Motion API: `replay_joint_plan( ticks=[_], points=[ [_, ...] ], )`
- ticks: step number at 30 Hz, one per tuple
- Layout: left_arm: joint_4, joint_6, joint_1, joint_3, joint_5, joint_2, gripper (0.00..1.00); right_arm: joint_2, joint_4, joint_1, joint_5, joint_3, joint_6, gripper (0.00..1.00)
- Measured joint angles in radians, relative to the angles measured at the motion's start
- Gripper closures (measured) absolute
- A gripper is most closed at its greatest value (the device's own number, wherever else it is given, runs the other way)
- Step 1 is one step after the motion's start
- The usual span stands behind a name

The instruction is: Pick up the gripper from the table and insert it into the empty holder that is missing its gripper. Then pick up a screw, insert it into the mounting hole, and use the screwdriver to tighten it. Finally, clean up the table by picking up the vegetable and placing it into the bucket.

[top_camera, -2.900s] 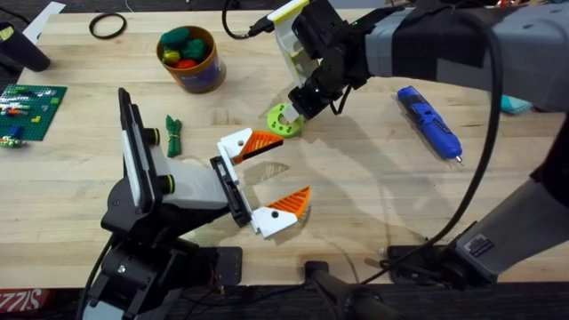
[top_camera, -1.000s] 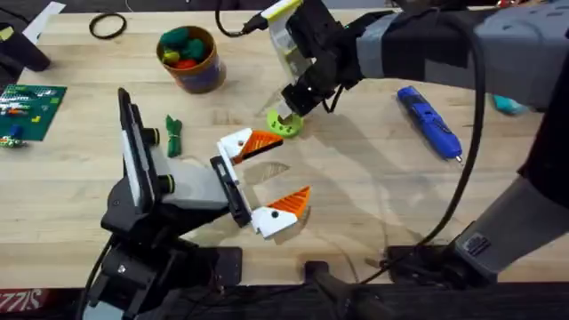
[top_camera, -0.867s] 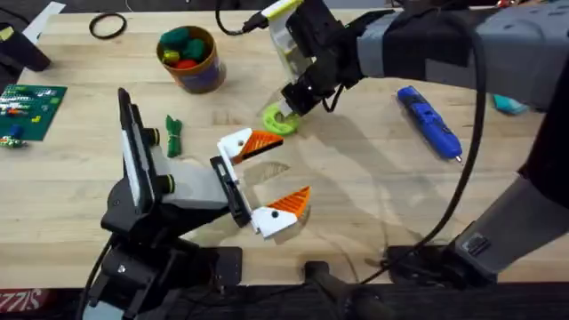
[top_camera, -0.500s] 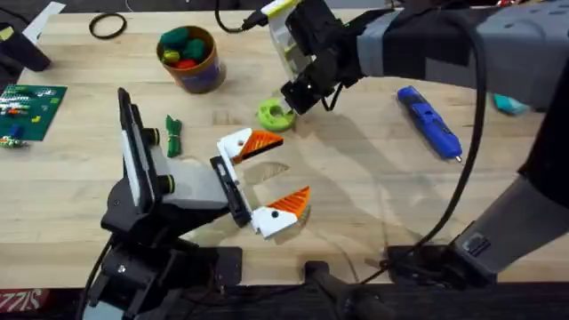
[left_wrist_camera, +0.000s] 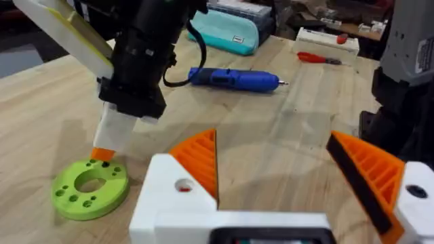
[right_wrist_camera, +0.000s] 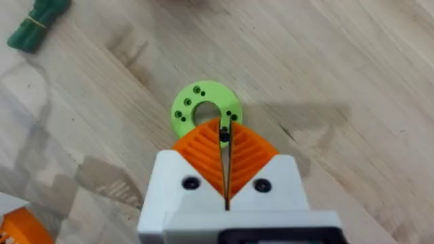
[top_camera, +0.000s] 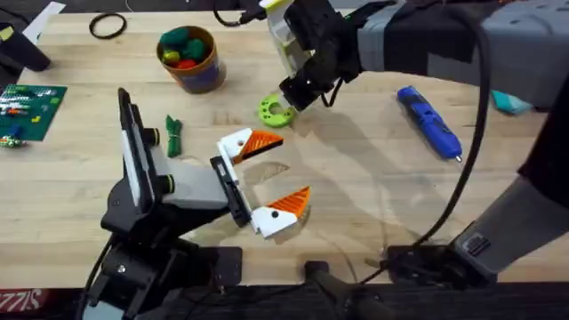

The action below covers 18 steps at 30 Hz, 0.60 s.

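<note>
My right gripper [top_camera: 288, 98] reaches over the table's middle, shut on a small dark screw [right_wrist_camera: 224, 135] pinched at its orange pad tips. Just beyond the tips lies a flat green disc [right_wrist_camera: 205, 110] with a centre hole and several small holes, also the green disc [top_camera: 274, 110]. My left gripper [top_camera: 264, 176] stands open and empty nearer the front. The blue screwdriver [top_camera: 429, 120] lies to the right. The dark green vegetable [top_camera: 172, 135] lies left of my left gripper. The tan bucket [top_camera: 188, 58] stands at the far left, holding toy pieces. The loose gripper and holder are out of view.
A green brick baseplate [top_camera: 31, 102] sits at the left edge, and a black ring [top_camera: 108, 26] lies at the far left. A teal case [left_wrist_camera: 230, 37] and a red tool [left_wrist_camera: 319, 59] lie beyond the screwdriver. Bare wood spreads between disc and screwdriver.
The right gripper has shifted a little toward the far left, and the green disc has slid the same way with it. The left arm has stayed still.
</note>
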Motion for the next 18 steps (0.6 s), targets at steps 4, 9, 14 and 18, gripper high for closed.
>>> replay_joint_plan(
  ticks=[4,9,14,18],
  points=[
    [0.000,0.000,0.000,0.000,0.000,0.000,0.015,0.000,-0.005,0.000,0.000,0.000,0.000,0.997],
    [0.000,0.000,0.000,0.000,0.000,0.000,0.014,-0.003,-0.007,0.000,0.000,0.000,0.000,0.997],
    [0.000,0.000,0.000,0.000,0.000,0.000,0.014,-0.125,-0.043,0.000,0.000,0.020,0.000,0.997],
    [0.000,0.000,0.000,0.000,0.000,0.000,0.014,-0.175,-0.048,0.000,0.000,0.031,0.000,0.997]
  ],
)
